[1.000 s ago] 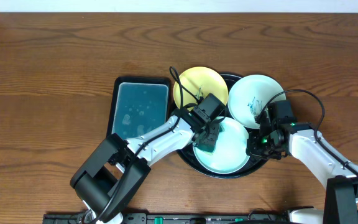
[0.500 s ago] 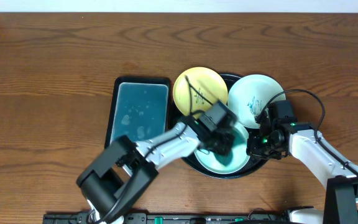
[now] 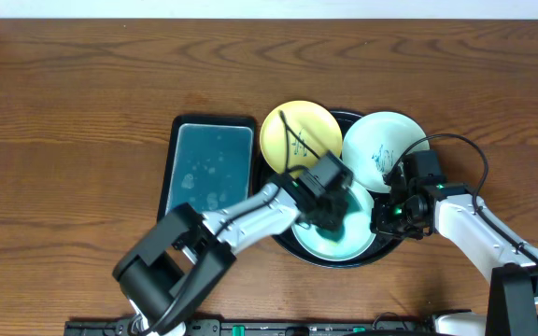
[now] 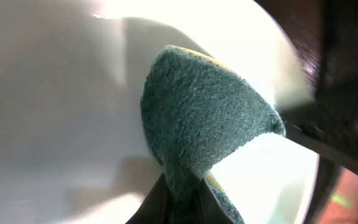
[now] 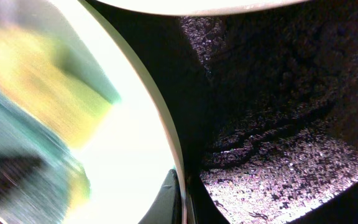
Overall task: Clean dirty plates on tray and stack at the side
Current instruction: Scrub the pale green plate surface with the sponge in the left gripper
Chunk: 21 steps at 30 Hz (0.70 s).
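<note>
the left gripper is clamped tight on a green sponge, its fingers pinching the sponge's lower end (a yellow layer shows along one edge). the sponge's yellow face presses onto the front mint plate, over that plate's middle. the right gripper is closed too, nipping the right rim of the same plate. in the right wrist view its fingertips meet at the pale rim, above a dark pebbled floor.

that plate lies in the near part of the round black tray. two more plates sit at the tray's far side, edges touching: the yellow plate on the left with dark scribbles, and the pale plate on the right with a blue scribble, both reaching out over the tray's rim. just left of the black tray, on the wooden table, is a rectangular teal tray with pale blotches on its floor.
</note>
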Each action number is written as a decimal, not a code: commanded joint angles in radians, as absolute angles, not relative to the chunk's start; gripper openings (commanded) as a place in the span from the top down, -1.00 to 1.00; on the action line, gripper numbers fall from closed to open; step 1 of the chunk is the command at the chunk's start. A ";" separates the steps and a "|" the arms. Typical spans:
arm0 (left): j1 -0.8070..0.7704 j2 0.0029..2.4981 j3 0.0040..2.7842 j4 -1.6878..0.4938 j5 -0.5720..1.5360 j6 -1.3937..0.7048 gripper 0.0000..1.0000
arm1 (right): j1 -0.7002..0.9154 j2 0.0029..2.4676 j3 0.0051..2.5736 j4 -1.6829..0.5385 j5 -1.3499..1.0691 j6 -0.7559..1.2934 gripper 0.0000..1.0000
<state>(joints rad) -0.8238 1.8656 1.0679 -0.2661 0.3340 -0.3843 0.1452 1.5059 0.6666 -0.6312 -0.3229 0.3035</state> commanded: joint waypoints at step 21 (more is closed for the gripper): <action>-0.812 1.882 1.055 -0.317 0.445 -0.389 0.85 | 0.146 1.525 0.640 -0.639 -0.245 0.299 0.97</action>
<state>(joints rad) -0.7498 1.8565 1.0744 -0.3309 0.4049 -0.3882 0.1452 1.5059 0.6666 -0.6292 -0.3229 0.3035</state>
